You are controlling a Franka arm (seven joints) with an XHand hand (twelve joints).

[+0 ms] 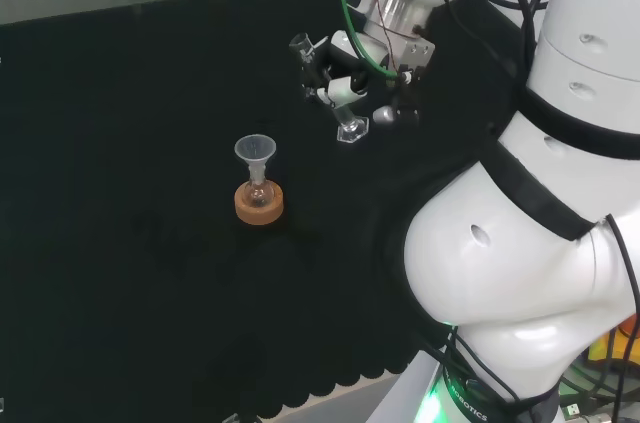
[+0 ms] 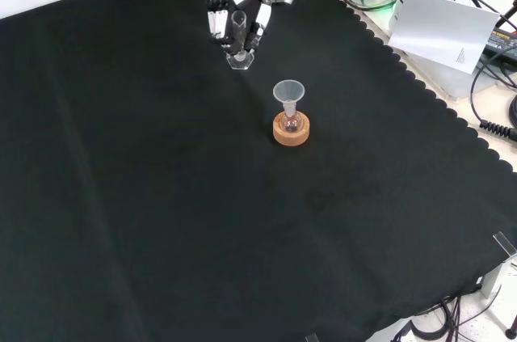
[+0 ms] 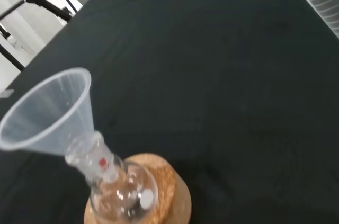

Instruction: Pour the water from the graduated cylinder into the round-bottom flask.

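The black and white hand (image 2: 236, 20) sits at the far edge of the black cloth tabletop (image 2: 161, 196) in the front view, its fingers (image 2: 215, 25) curled round a slim clear graduated cylinder (image 2: 240, 35). The cylinder stands close to upright, its clear foot (image 2: 240, 59) lifted well off the cloth. In the head view the cylinder's open lip (image 1: 300, 43) pokes out above the hand, and the foot shows just below it.

Nearer the camera in the front view, apart from the hand, a small clear round-bottom flask (image 2: 292, 122) sits on a cork ring stand (image 2: 292, 133). A translucent plastic funnel (image 2: 288, 91) rests in its neck. Up close in the wrist view, the funnel (image 3: 50, 113) leans a bit to one side in the flask (image 3: 124, 192), with the cork stand (image 3: 169, 197) underneath. How much liquid either vessel holds cannot be told.
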